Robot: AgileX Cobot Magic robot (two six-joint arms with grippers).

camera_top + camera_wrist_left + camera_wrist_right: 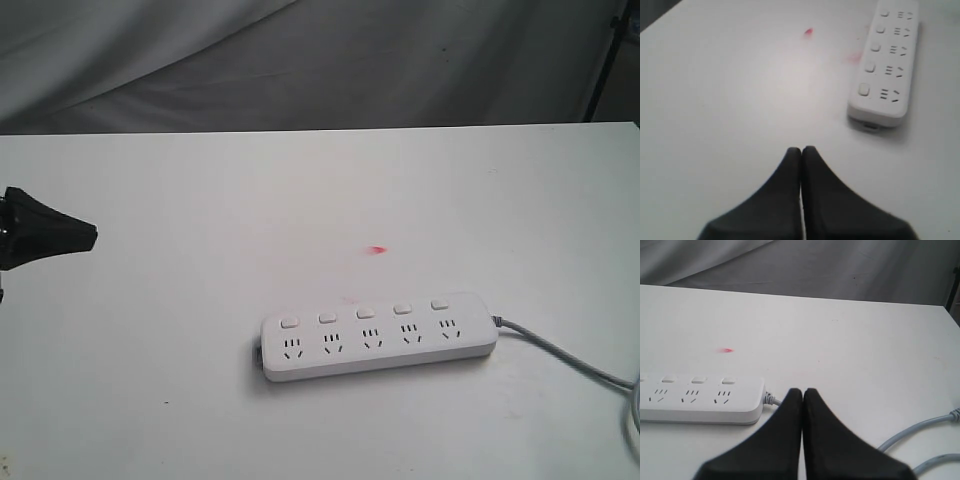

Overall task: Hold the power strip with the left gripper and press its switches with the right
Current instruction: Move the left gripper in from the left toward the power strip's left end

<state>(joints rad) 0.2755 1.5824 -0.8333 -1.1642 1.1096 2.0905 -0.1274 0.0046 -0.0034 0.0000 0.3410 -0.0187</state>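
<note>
The white power strip (378, 337) lies flat on the table, right of centre, with its switches (364, 312) in a row along its far side and a grey cord (565, 353) running off to the right. My left gripper (88, 236) is shut and empty at the far left edge, well away from the strip. In the left wrist view its fingertips (801, 149) point at bare table left of the strip's near end (884, 60). My right gripper (803, 390) is shut and empty, well away from the cord end of the power strip (702, 400); it is out of the exterior view.
The white table (200, 200) ends at a grey cloth backdrop (300, 60). A small red mark (377, 249) lies on the table behind the strip. The grey cord (920, 432) loops at the right of the table.
</note>
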